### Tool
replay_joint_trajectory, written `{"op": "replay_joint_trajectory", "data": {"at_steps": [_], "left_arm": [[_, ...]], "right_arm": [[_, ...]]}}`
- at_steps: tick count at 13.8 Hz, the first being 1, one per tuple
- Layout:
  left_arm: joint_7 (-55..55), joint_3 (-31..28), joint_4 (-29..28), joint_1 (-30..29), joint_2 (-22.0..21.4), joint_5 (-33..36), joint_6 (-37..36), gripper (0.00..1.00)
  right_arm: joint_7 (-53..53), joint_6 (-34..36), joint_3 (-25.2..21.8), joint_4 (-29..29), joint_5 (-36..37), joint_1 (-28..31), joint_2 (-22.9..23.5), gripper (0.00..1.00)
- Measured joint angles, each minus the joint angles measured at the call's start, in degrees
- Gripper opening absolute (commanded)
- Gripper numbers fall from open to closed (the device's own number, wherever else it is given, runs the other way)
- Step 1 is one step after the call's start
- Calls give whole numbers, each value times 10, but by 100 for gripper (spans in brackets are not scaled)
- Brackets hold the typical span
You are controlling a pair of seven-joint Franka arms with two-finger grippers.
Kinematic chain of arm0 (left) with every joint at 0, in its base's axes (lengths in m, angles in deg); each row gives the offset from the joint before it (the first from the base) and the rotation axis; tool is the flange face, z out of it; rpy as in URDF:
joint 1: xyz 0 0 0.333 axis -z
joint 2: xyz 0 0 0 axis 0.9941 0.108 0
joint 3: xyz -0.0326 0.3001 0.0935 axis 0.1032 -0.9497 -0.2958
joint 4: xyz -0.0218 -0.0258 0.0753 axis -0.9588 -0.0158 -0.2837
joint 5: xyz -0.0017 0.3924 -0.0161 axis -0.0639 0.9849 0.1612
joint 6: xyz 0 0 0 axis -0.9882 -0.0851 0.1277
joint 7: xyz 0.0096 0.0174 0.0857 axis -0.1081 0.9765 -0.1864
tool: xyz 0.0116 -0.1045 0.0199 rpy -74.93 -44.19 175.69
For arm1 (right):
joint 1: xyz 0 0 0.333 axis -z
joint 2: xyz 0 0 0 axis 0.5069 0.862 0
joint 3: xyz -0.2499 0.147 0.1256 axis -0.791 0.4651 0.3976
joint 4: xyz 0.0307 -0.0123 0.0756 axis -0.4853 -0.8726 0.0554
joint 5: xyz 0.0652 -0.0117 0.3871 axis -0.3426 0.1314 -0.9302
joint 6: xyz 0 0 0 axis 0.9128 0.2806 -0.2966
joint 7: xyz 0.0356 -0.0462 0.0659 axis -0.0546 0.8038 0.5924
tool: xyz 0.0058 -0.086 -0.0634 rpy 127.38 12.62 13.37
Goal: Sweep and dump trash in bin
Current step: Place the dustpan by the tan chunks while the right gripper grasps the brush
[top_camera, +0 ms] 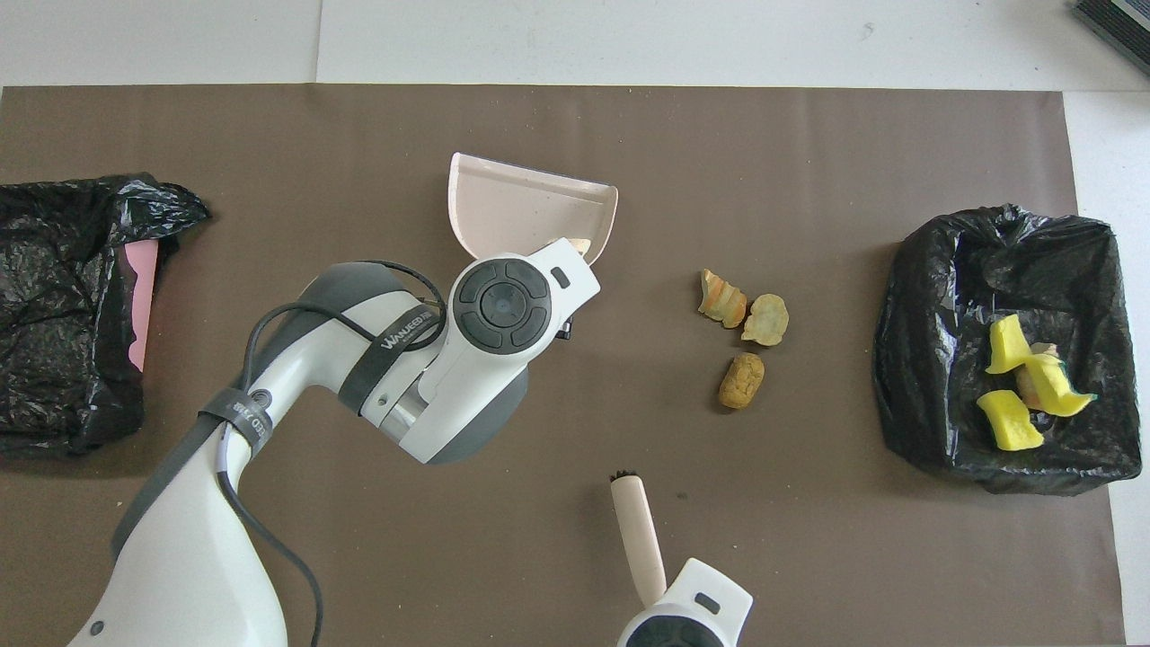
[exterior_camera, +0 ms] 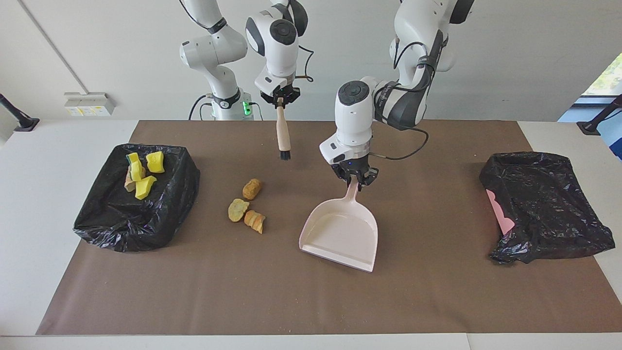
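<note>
The left end effector [exterior_camera: 356, 182] is clenched on the handle of the pale dustpan [exterior_camera: 342, 236], whose pan hangs tilted over the worktop [exterior_camera: 437, 291]. The right end effector [exterior_camera: 280, 98] grips a small brush [exterior_camera: 283, 137] by its handle end, bristles down. Three golden-brown pieces [exterior_camera: 247, 206] lie below the brush, toward the right arm's end from the dustpan; four more pieces [exterior_camera: 141, 173] sit in the black-lined bin [exterior_camera: 121, 228]. The pieces look light and soft and may roll, so sweeping suits them better than pinching.

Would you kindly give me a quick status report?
Left gripper shut on dustpan handle, right gripper on brush. Three bread pieces unswept. Nothing blocking.
</note>
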Motion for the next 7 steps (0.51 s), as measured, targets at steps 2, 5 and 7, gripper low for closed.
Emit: {"op": "replay_joint_trajectory", "data": {"at_steps": [2,5,7], "left_arm": [[-108,0,-6,-5,-1,-9,-10,1],[-252,0,-22,-30,-2,-58,-10,0],[-319,0,-36,-40,-6,-75,-10,0]], "right_arm": [[15,-6,0,12,26,61,10,0],[81,-34,0,42,79,152,61,0],[114,-59,-2,66,131,197,107,0]]}}
